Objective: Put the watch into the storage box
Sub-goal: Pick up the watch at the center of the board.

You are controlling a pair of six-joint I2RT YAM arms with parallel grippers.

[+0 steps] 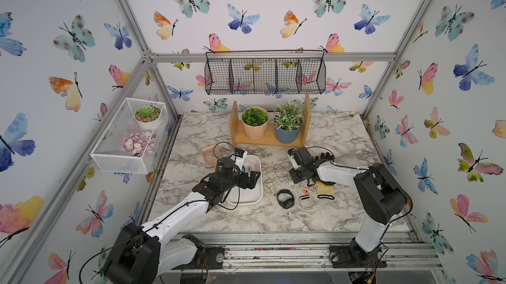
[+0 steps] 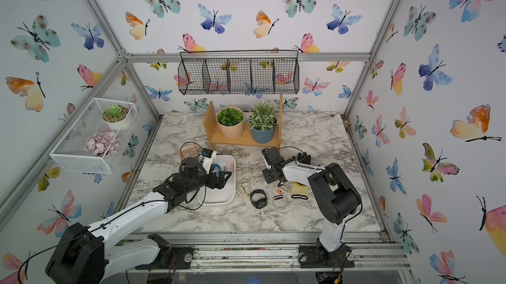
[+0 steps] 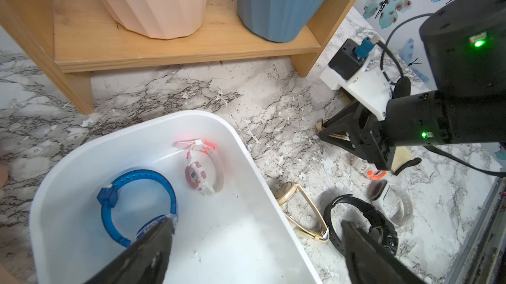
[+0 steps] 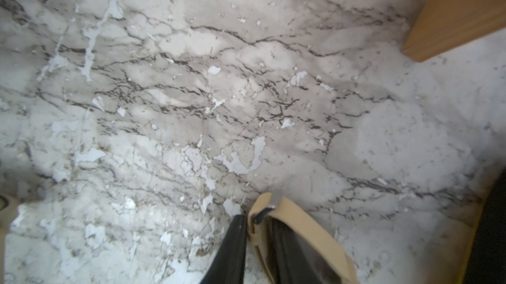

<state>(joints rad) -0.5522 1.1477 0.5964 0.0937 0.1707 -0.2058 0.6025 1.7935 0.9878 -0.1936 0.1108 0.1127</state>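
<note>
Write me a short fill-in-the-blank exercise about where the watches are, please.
In the storage box, the pink watch lies beside a ___ one.
The black watch lies ___ the box, on the marble table.
The left gripper hovers over the box with jaws ___.
Missing: blue; outside; open.

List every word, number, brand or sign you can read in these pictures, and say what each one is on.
None can be read.
Pink watch in the white box: a small screen, too blurred to read.
Black watch: face dark, nothing readable.
Beige watch beside the box: dial too small to read.
</note>
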